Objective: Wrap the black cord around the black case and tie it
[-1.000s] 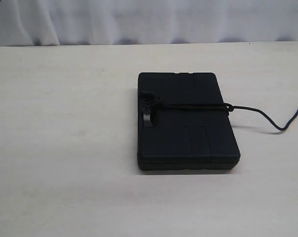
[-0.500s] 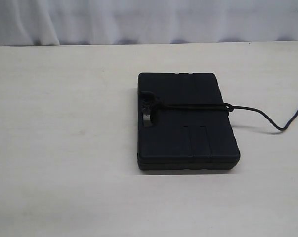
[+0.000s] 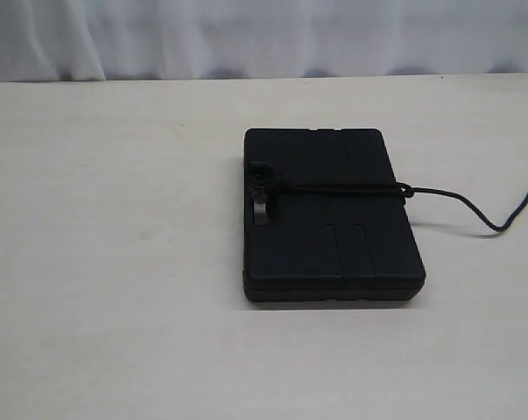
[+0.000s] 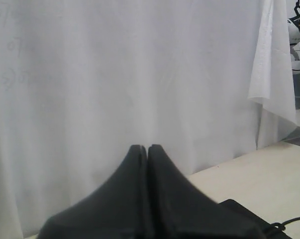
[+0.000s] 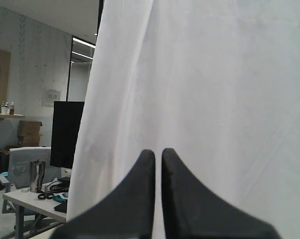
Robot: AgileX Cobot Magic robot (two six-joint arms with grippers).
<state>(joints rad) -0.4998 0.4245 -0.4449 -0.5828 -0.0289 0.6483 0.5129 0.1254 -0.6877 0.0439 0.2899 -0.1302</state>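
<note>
Nearest the lenses, note the left gripper (image 4: 147, 148) pinched together on nothing, and the right gripper (image 5: 157, 152) likewise together and empty, both pointing at the white curtain (image 3: 264, 35). Further out, find the black case (image 3: 334, 254) lying flat in the middle of the table (image 3: 115, 262), with the black cord (image 3: 342, 187) drawn across its lid, knotted near its left edge, tail trailing off to the right. Looks wrapped and tied, so probably at the closing step. Next, likely calls for little beyond checking that the knot holds, or snugging it tighter.
</note>
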